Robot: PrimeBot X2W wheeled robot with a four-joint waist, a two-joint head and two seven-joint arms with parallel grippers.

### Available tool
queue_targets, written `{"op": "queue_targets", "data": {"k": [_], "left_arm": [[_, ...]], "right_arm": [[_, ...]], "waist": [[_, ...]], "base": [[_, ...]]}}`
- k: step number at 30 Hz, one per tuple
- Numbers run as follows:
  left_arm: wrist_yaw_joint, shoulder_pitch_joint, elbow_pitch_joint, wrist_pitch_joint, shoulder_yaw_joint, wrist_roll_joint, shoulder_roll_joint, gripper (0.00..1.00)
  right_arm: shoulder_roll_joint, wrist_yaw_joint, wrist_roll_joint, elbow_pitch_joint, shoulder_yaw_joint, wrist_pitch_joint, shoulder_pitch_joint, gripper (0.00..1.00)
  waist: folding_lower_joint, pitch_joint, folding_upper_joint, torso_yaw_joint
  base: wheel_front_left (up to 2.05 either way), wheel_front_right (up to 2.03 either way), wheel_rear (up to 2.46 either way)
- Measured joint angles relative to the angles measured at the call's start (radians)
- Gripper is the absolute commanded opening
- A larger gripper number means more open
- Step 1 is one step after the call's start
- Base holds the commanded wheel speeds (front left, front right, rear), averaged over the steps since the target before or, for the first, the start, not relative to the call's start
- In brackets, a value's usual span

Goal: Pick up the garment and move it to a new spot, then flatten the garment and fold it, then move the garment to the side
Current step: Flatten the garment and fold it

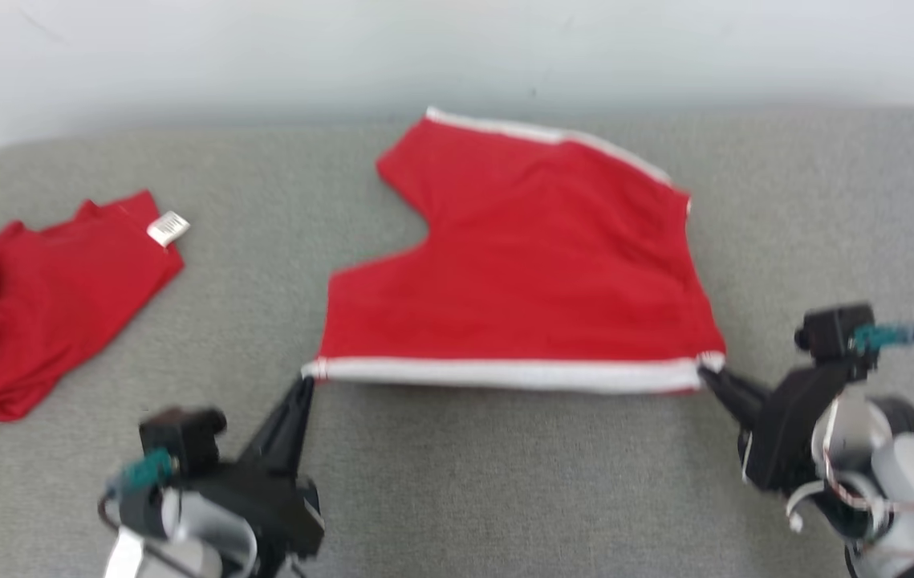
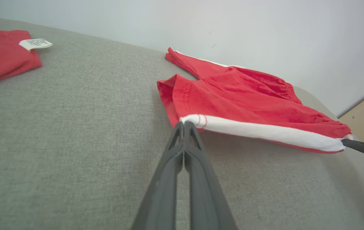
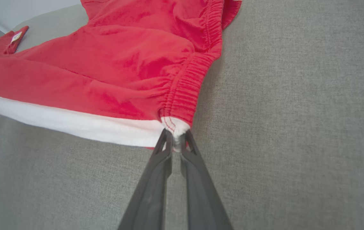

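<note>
The garment (image 1: 529, 265) is a pair of red shorts with white side stripes, spread over the grey surface at the centre of the head view. Its near edge is a white band stretched between my two grippers. My left gripper (image 1: 308, 384) is shut on the band's left corner, seen close up in the left wrist view as the garment (image 2: 249, 102) pinched by the left gripper (image 2: 184, 124). My right gripper (image 1: 707, 373) is shut on the band's right corner by the elastic waistband; the right wrist view shows the garment (image 3: 111, 76) held in the right gripper (image 3: 176, 134).
A second red garment (image 1: 31, 305) with a white label lies crumpled at the far left of the grey fabric surface (image 1: 505, 482). A pale wall (image 1: 457, 48) runs along the far edge. Open grey surface lies in front of the shorts.
</note>
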Motion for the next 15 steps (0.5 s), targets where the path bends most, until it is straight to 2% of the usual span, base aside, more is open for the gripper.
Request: {"op": "queue_targets", "data": {"k": [15], "left_arm": [[0.014, 0.265, -0.121, -0.035, -0.015, -0.005, 0.011, 0.00]], "right_arm": [[-0.097, 0.000, 0.007, -0.177, 0.072, 0.020, 0.251, 0.00]], "waist": [[0.0000, -0.134, -0.0001, 0.028]], "base": [[0.00, 0.00, 0.00]]}}
